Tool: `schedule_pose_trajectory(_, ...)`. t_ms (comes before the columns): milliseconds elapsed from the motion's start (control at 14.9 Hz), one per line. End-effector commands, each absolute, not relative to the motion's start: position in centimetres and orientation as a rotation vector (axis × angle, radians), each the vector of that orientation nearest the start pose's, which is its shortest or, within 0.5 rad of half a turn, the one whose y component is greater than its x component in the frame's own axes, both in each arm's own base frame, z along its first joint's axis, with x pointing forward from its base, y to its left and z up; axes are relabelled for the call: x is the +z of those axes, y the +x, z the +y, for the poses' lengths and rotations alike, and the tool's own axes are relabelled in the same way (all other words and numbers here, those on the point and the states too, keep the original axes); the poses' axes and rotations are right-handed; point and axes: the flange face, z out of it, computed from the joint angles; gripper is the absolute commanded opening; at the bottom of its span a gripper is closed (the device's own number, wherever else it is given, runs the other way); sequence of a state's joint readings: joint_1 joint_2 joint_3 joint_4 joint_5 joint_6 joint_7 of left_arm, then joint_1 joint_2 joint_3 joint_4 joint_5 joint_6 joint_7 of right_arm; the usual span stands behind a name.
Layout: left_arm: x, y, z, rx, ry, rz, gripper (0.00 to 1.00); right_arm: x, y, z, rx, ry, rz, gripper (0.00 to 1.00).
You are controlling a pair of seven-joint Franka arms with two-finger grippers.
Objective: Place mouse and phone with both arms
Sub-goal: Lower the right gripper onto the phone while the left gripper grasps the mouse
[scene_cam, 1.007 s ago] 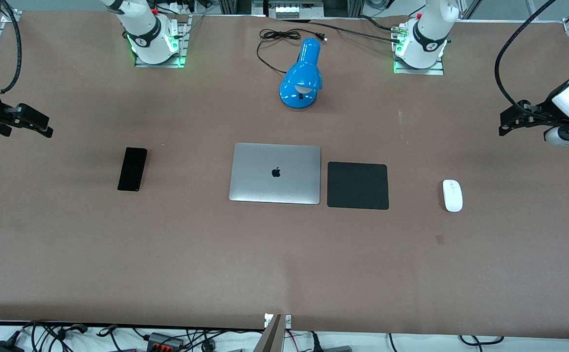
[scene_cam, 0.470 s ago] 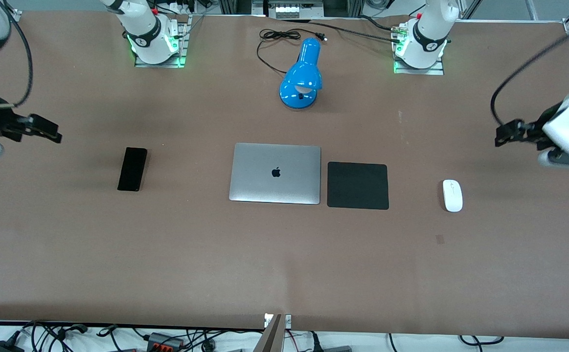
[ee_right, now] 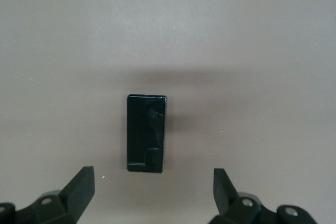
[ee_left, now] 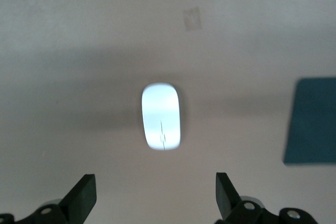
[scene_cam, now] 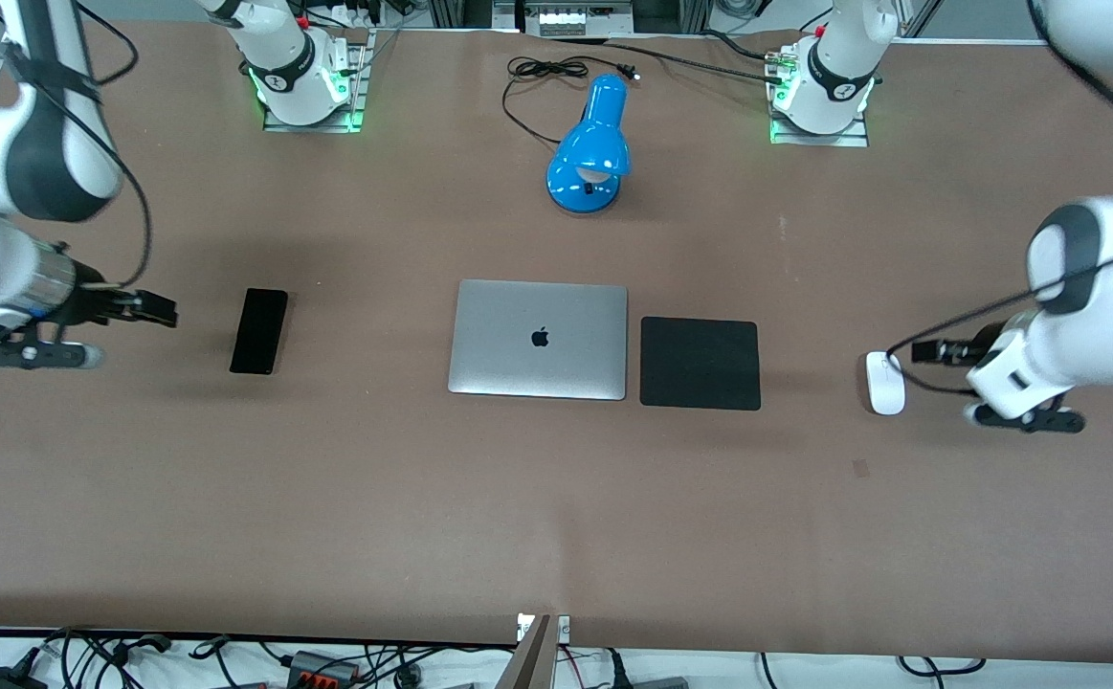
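Note:
The white oval mouse (scene_cam: pixel 885 382) lies on the brown table toward the left arm's end, beside the black mat. My left gripper (scene_cam: pixel 929 351) is open and empty, up in the air just beside the mouse; in the left wrist view the mouse (ee_left: pixel 161 116) lies ahead of the spread fingers (ee_left: pixel 84 195). The black phone (scene_cam: pixel 259 330) lies toward the right arm's end. My right gripper (scene_cam: pixel 156 312) is open and empty, in the air beside the phone; in the right wrist view the phone (ee_right: pixel 146 133) lies ahead of the spread fingers (ee_right: pixel 81 184).
A closed silver laptop (scene_cam: pixel 539 339) lies mid-table with a square black mat (scene_cam: pixel 700 363) beside it toward the left arm's end. A blue desk lamp (scene_cam: pixel 591 145) with its black cable lies farther from the front camera, between the arm bases.
Both arms have swung in from the table's ends and lower. The left gripper now hangs beside the mouse, the right gripper beside the phone. Mouse and phone have not moved.

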State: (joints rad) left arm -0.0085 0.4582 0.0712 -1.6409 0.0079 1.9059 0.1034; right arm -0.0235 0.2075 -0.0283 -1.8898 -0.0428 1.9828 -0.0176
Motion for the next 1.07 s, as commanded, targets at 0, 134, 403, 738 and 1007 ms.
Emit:
schedule_pose_trajectory(0,29.0,63.1,4.5,0.160,-3.100,0.081,1.00,33.2,57.4,-2.9,0.226,-3.186,0.051,1.00)
schedule_pose_trajectory(134,25.6,61.6,4.6,0.044,-3.099,0.105,1.00,29.2,57.2,-2.7,0.236,-3.183,0.042,1.00)
schedule_pose_trajectory(403,20.6,59.7,4.2,-0.106,-3.091,0.117,1.00,22.9,56.7,-2.6,0.272,-3.177,0.135,1.00)
schedule_pose_trajectory(738,17.4,58.5,4.2,-0.181,-3.083,0.119,1.00,18.5,55.7,-0.9,0.371,-3.171,0.203,1.00)
schedule_pose_trajectory(1007,17.2,58.5,4.2,-0.170,-3.085,0.105,0.48,16.2,53.7,-0.7,0.348,-3.168,0.260,1.00)
